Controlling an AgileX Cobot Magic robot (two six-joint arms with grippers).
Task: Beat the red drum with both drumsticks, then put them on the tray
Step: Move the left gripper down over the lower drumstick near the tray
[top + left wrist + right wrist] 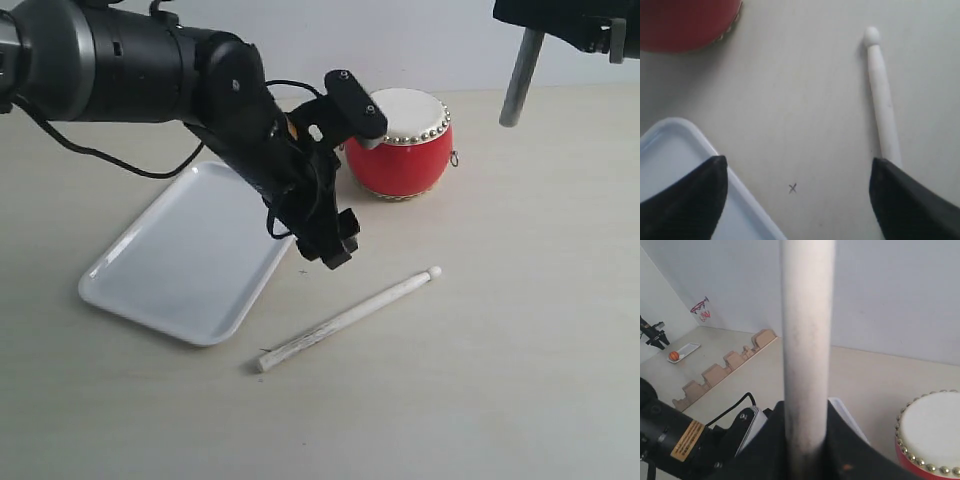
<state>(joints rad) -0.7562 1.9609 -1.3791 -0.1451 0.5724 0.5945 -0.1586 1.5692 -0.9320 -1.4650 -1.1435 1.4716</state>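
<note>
One claw, the left gripper (pixel 795 202), hangs spread and empty between the tray (pixel 670 145) and the loose drumstick (pixel 883 105) on the table (pixel 500 380); the right gripper (pixel 807 455) clenches the other drumstick (pixel 807 340) near the red drum (pixel 405 160). Light, stiff and apt to roll, the loose one probably wants a mid-shaft pinch.

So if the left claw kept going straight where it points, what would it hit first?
The left gripper would probably meet bare table near the small x mark, between tray and lying drumstick. Its fingertips line up over both, so one might touch first; depth unclear.
</note>
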